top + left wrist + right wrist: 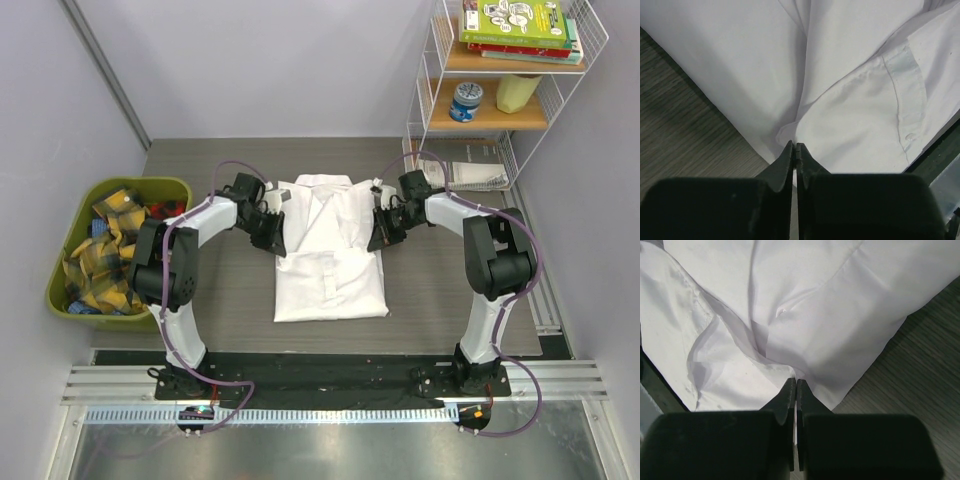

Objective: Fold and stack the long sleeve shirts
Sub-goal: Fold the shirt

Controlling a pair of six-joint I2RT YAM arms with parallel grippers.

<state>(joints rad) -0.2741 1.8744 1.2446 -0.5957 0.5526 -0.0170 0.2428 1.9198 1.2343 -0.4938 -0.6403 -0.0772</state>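
The plain white long-sleeved cotton shirt (330, 275) lies flat at mid-table with the left gripper (272, 238) and right gripper (381, 236) each clamped on 1 side edge, so the 2 should rise level and taut, using the grey tabletop (200, 160) beyond, clear of the green plastic bin (56, 290) and white wire shelf (428, 100).

One shirt (330, 260) lies on one table (200, 160). There are two robot arms, each with one gripper: the left gripper (795, 146) and the right gripper (796, 381). One green bin (60, 290) holds yellow plaid cloths (100, 250) (too tangled to count). One wire shelf (425, 90) carries three books (520, 25), one blue tin (466, 100) and one pale yellow jar (518, 92).
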